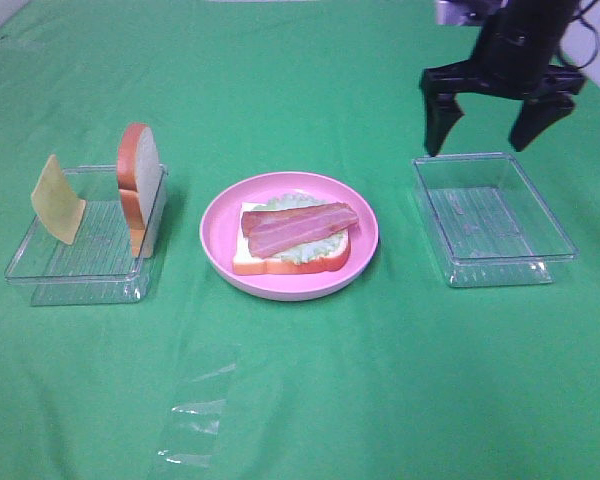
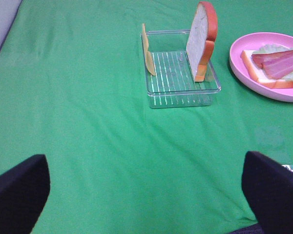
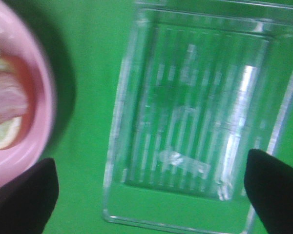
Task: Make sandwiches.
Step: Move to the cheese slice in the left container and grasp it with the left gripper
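A part-built sandwich [image 1: 292,238] lies on the round pink plate [image 1: 218,235]: one white bread slice, pale green lettuce and red-brown bacon strips [image 1: 300,226] on top. It also shows in the left wrist view [image 2: 276,66]. A second bread slice [image 1: 140,190] stands on edge in the left clear tray [image 1: 80,262], and a yellow cheese square [image 1: 57,200] leans at that tray's far left. My right gripper [image 1: 480,148] is open and empty, hovering above the far edge of the empty right clear tray [image 1: 495,222]. My left gripper [image 2: 144,161] is open and empty over bare cloth, well short of the left tray [image 2: 183,78].
Green cloth covers the whole table. A patch of clear plastic film [image 1: 195,425] lies on the cloth near the front edge. The right wrist view looks down into the empty right tray [image 3: 195,117], with the pink plate's rim [image 3: 39,97] beside it.
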Tool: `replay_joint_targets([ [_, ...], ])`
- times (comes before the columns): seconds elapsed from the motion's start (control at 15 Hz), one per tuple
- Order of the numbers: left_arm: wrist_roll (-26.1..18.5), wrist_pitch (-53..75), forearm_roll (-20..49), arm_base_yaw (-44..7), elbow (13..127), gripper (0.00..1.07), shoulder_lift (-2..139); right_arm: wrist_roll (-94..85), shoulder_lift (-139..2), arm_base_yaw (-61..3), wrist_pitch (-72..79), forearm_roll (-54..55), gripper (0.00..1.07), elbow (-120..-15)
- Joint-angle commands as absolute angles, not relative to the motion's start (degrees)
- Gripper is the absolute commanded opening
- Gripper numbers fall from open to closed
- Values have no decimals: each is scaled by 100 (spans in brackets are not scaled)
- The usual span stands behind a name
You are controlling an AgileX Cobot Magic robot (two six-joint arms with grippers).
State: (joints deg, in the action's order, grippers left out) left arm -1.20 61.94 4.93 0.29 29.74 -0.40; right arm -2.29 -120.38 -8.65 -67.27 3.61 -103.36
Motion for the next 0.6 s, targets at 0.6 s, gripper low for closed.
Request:
replay_joint_targets([
  [0.6, -126, 6171, 481, 17, 2968, 100, -46, -441, -11625, 252, -7609, 275, 98, -10319],
])
